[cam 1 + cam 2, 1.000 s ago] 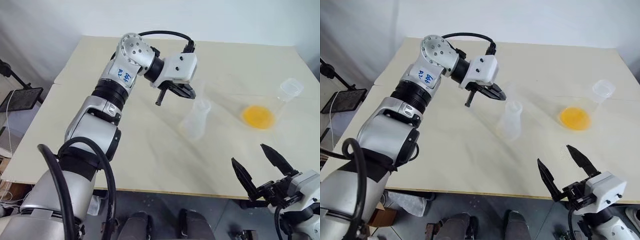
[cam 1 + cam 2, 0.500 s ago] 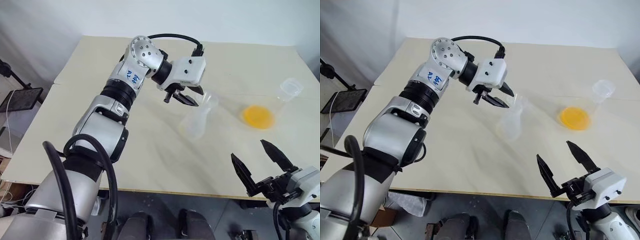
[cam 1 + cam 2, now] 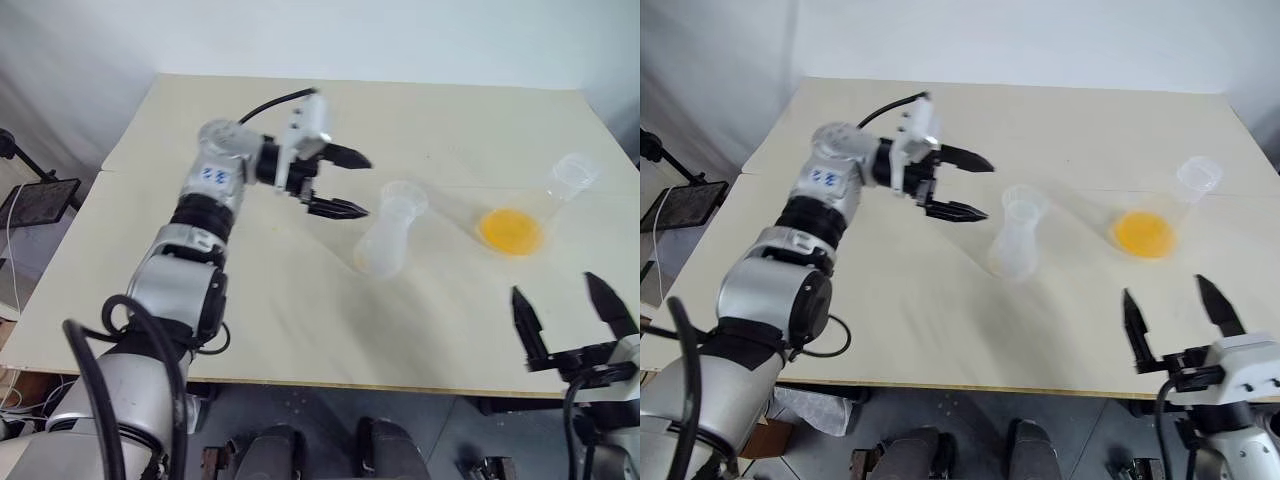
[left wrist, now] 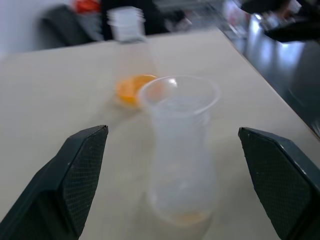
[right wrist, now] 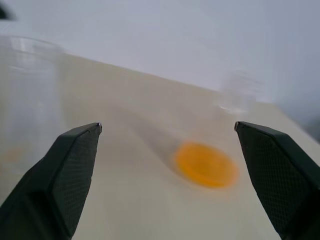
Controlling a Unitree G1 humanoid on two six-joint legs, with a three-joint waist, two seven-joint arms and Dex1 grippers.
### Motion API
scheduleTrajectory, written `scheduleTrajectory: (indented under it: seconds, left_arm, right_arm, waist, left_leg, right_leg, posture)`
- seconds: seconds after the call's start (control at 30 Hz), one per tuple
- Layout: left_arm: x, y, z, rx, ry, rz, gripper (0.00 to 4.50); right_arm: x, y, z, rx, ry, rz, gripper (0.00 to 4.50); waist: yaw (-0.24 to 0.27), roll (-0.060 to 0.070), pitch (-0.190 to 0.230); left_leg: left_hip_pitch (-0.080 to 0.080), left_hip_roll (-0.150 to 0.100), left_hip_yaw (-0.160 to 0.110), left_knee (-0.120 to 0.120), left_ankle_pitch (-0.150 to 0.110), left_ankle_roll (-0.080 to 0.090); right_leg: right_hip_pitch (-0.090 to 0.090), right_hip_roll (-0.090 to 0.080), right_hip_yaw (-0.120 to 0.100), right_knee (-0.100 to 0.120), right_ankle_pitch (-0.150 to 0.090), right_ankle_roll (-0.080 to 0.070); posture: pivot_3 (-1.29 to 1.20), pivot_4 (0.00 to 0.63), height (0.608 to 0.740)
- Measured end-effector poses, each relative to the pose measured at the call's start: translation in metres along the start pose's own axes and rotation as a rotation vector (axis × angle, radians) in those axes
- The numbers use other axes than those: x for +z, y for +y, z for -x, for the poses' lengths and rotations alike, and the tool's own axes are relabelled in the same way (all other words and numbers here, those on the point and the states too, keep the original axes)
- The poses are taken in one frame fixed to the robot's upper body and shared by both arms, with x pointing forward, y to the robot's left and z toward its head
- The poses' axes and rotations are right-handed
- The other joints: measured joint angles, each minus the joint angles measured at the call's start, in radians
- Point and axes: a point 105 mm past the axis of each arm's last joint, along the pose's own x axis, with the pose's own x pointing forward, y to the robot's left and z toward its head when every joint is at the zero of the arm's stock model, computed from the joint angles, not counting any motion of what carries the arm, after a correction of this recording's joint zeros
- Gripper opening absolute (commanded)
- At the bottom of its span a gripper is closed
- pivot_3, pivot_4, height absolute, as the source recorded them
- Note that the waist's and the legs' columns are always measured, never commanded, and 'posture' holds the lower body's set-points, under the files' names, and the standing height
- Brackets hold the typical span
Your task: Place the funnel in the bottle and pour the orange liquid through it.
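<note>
The clear bottle (image 3: 381, 250) stands mid-table, and the clear funnel (image 3: 403, 196) appears to sit in its neck as a wider rim. To the bottle's right, the orange liquid (image 3: 512, 230) pools in a larger clear flask (image 3: 574, 176). My left gripper (image 3: 363, 185) is open and empty, level, just left of the funnel with a gap between. In the left wrist view the bottle (image 4: 180, 170) stands between the fingers (image 4: 82, 175) but beyond them. My right gripper (image 3: 556, 290) is open and empty at the table's front right edge, short of the flask.
The cream table (image 3: 290, 320) has bare surface around the bottle and in front of the flask. A seam runs across the table at mid-depth. A black stand (image 3: 35, 200) sits on the floor off the table's left side.
The left gripper has opened and drawn back to the left from the bottle's neck, leaving the funnel there. The right gripper has shifted to the right along the front edge.
</note>
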Motion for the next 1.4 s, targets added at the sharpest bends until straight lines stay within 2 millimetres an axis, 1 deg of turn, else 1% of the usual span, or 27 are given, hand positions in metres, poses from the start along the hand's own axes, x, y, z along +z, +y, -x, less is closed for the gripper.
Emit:
scheduleTrajectory:
  seconds: [0.03,0.07,0.1,0.17,0.27,0.33,0.4,0.43,0.5,0.6,0.63,0.7,0.73,0.8,0.83,0.97,1.1,1.17,1.23,1.33,1.4]
  left_arm:
    - [-0.006,-0.001,0.018,0.043,-0.027,0.023,4.44]
    - [-0.018,-0.005,0.036,0.088,-0.039,0.061,4.44]
    - [-0.025,-0.008,0.044,0.105,-0.042,0.087,4.44]
    - [-0.043,-0.022,0.057,0.122,-0.022,0.105,4.44]
    - [-0.069,-0.044,0.077,0.169,0.012,0.177,4.44]
    - [-0.073,-0.055,0.082,0.186,0.008,0.195,4.44]
    - [-0.071,-0.063,0.082,0.196,-0.005,0.197,4.44]
    - [-0.068,-0.065,0.082,0.201,-0.011,0.191,4.44]
    - [-0.061,-0.068,0.080,0.211,-0.033,0.181,4.44]
    - [-0.056,-0.076,0.077,0.221,-0.053,0.180,4.44]
    - [-0.056,-0.081,0.076,0.224,-0.060,0.189,4.44]
    - [-0.056,-0.087,0.071,0.224,-0.079,0.212,4.44]
    - [-0.055,-0.089,0.069,0.227,-0.086,0.218,4.44]
    - [-0.051,-0.091,0.067,0.239,-0.093,0.212,4.44]
    - [-0.049,-0.093,0.067,0.248,-0.099,0.211,4.44]
    - [-0.047,-0.100,0.062,0.258,-0.105,0.215,4.44]
    - [-0.043,-0.105,0.059,0.267,-0.116,0.221,4.44]
    - [-0.040,-0.106,0.058,0.269,-0.125,0.223,4.44]
    - [-0.038,-0.105,0.059,0.285,-0.141,0.232,4.44]
    - [-0.033,-0.106,0.058,0.285,-0.146,0.221,4.44]
    - [-0.034,-0.105,0.060,0.288,-0.135,0.219,4.44]
  right_arm:
    - [-0.002,-0.011,0.006,-0.047,0.022,0.008,4.50]
    - [-0.004,-0.022,0.014,-0.090,0.049,0.024,4.50]
    - [-0.005,-0.027,0.018,-0.108,0.059,0.033,4.50]
    - [-0.004,-0.035,0.025,-0.141,0.058,0.031,4.50]
    - [-0.010,-0.051,0.042,-0.213,0.100,0.044,4.50]
    - [-0.015,-0.059,0.049,-0.247,0.121,0.040,4.50]
    - [-0.015,-0.060,0.049,-0.251,0.116,0.029,4.50]
    - [-0.014,-0.059,0.045,-0.247,0.103,0.014,4.50]
    - [-0.009,-0.058,0.031,-0.225,0.063,-0.025,4.50]
    - [0.004,-0.049,-0.005,-0.108,0.013,-0.052,4.50]
    - [0.009,-0.046,-0.026,-0.059,0.007,-0.071,4.50]
    - [0.016,-0.049,-0.058,-0.031,0.023,-0.104,4.50]
    - [0.015,-0.054,-0.070,-0.041,0.047,-0.129,4.50]
    - [0.010,-0.058,-0.084,-0.049,0.096,-0.158,4.50]
    - [0.002,-0.057,-0.092,-0.040,0.141,-0.171,4.50]
    - [-0.014,-0.047,-0.116,-0.007,0.220,-0.234,4.50]
    - [-0.020,-0.038,-0.140,0.019,0.253,-0.245,4.50]
    - [-0.022,-0.037,-0.147,0.021,0.259,-0.249,4.50]
    - [-0.024,-0.042,-0.158,-0.004,0.258,-0.253,4.50]
    - [-0.026,-0.048,-0.169,-0.034,0.247,-0.260,4.50]
    - [-0.029,-0.049,-0.174,-0.036,0.241,-0.263,4.50]
  waist:
    - [0.000,0.000,0.000]
    - [0.000,0.000,0.000]
    - [0.002,0.000,0.000]
    - [0.005,0.000,0.000]
    - [0.003,0.001,0.000]
    - [0.001,0.001,0.000]
    - [0.000,0.001,0.000]
    - [-0.001,0.001,-0.001]
    - [-0.002,0.002,-0.001]
    - [-0.009,0.005,-0.003]
    - [-0.018,0.005,-0.003]
    - [-0.020,0.005,-0.003]
    - [-0.020,0.005,-0.003]
    - [-0.006,0.005,-0.003]
    - [-0.002,0.005,-0.003]
    - [0.001,0.005,-0.003]
    - [0.001,0.005,-0.003]
    - [0.002,0.005,-0.003]
    - [0.000,0.005,-0.003]
    - [0.000,0.005,-0.003]
    - [-0.001,0.005,-0.003]
  left_leg:
    - [0.000,0.000,0.000,0.000,0.000,0.000]
    - [0.000,0.000,0.000,0.000,0.000,0.000]
    - [0.000,0.000,-0.001,0.000,0.000,0.000]
    - [0.001,-0.002,-0.004,0.001,0.000,0.000]
    - [0.001,-0.002,-0.007,0.001,0.000,-0.001]
    - [0.001,-0.001,-0.007,0.001,-0.001,-0.001]
    - [0.001,-0.001,-0.007,0.001,-0.001,-0.001]
    - [0.002,-0.001,-0.007,0.001,-0.001,-0.001]
    - [0.002,-0.001,-0.007,0.001,-0.001,-0.001]
    - [0.003,-0.001,-0.006,0.001,-0.001,-0.002]
    - [0.003,-0.001,-0.006,0.001,-0.001,-0.002]
    - [0.003,0.000,-0.007,0.001,-0.001,-0.002]
    - [0.002,0.001,-0.007,0.001,0.000,-0.002]
    - [0.001,0.002,-0.010,0.000,0.000,-0.004]
    - [0.001,0.002,-0.009,0.000,0.000,-0.004]
    - [0.000,0.000,-0.007,0.001,0.001,-0.003]
    - [0.000,0.000,-0.007,0.002,0.001,-0.003]
    - [0.000,0.000,-0.008,0.001,0.001,-0.003]
    - [0.000,-0.001,-0.007,0.002,0.001,-0.003]
    - [0.000,0.000,-0.007,0.001,0.001,-0.003]
    - [0.000,0.000,-0.007,0.001,0.001,-0.003]
  right_leg:
    - [0.000,0.000,0.000,0.000,0.000,0.000]
    - [0.000,0.000,0.000,0.000,0.000,0.000]
    - [0.001,0.000,0.000,0.000,0.000,0.000]
    - [0.003,0.000,0.002,0.000,0.000,0.000]
    - [0.003,-0.001,0.006,0.000,0.000,0.000]
    - [0.003,-0.001,0.007,0.000,0.000,0.000]
    - [0.004,-0.001,0.007,0.000,0.000,0.000]
    - [0.004,-0.001,0.007,0.000,0.000,0.000]
    - [0.004,-0.002,0.008,0.000,0.000,0.000]
    - [0.004,-0.002,0.009,0.000,0.000,-0.001]
    - [0.004,-0.002,0.009,0.000,0.000,-0.001]
    - [0.004,-0.002,0.008,0.000,-0.001,-0.001]
    - [0.004,-0.002,0.007,0.000,-0.001,-0.002]
    - [0.004,-0.002,0.004,0.000,-0.002,-0.003]
    - [0.004,-0.001,0.004,0.000,-0.002,-0.004]
    - [0.004,-0.001,0.004,0.000,-0.002,-0.003]
    - [0.004,-0.001,0.004,0.000,-0.001,-0.003]
    - [0.004,-0.001,0.004,0.000,-0.001,-0.003]
    - [0.004,-0.001,0.004,-0.001,-0.001,-0.003]
    - [0.004,-0.001,0.003,0.000,-0.001,-0.003]
    - [0.004,0.000,0.003,0.000,-0.001,-0.003]
  posture:
    - [0.00,0.150,0.740]
    - [0.00,0.150,0.740]
    - [0.00,0.150,0.740]
    - [0.00,0.150,0.740]
    - [0.00,0.150,0.740]
    - [0.00,0.150,0.740]
    - [0.00,0.150,0.740]
    - [0.00,0.150,0.740]
    - [0.00,0.150,0.740]
    - [0.00,0.150,0.740]
    - [0.00,0.150,0.740]
    - [0.00,0.150,0.740]
    - [0.00,0.150,0.740]
    - [0.00,0.150,0.740]
    - [0.00,0.150,0.740]
    - [0.00,0.150,0.740]
    - [0.00,0.150,0.740]
    - [0.00,0.150,0.740]
    - [0.00,0.150,0.740]
    - [0.00,0.150,0.740]
    - [0.00,0.150,0.740]
